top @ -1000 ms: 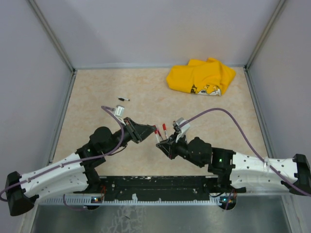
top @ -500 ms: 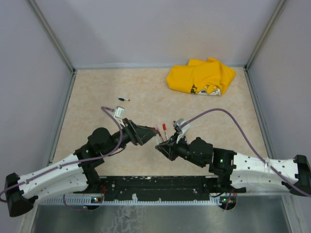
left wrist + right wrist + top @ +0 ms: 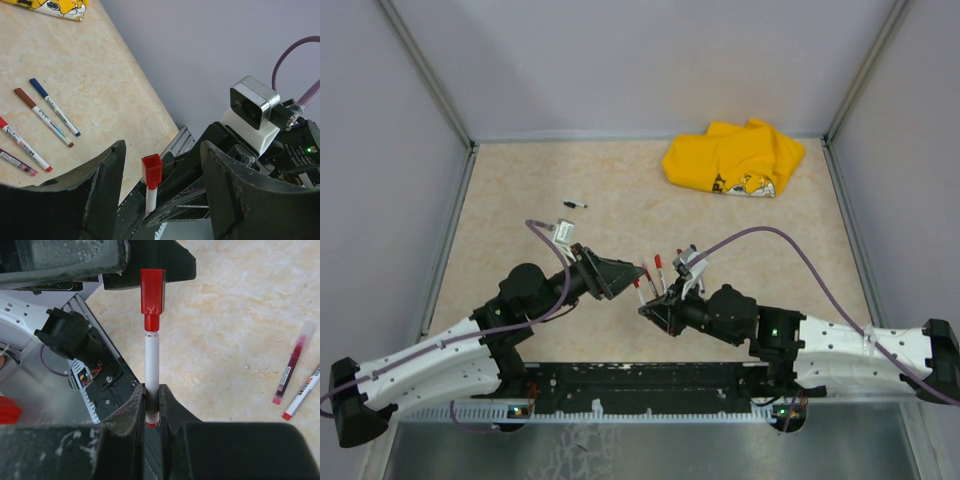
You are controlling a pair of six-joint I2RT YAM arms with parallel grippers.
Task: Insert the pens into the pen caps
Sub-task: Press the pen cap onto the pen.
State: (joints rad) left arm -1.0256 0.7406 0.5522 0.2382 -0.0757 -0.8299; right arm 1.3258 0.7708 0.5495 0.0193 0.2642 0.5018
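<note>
Beige surface [image 3: 520, 180] underneath; right fingers [image 3: 136, 409] clamp the pen [image 3: 151, 360] low to steady it, left fingers [image 3: 111, 167] gape wide around its red cap [image 3: 151, 171], which looks seated.

Rt wrist: capped pen [image 3: 151, 355] – lower end visible in rt gripper [image 3: 151, 392] clamp; loose pen [image 3: 305, 395] cut by rt edge.
Lt wrist: yellow cloth [image 3: 50, 6] cropped at top; two pens [image 3: 25, 146] cut at lt edge.
Top: dark item [image 3: 576, 204] toward far-left corner of worktop [image 3: 520, 180] – too small to ID.

Beige marbled tabletop [image 3: 520, 180], plain grey-lilac walls [image 3: 650, 60] on three sides, metal corner posts [image 3: 425, 70], even light
</note>
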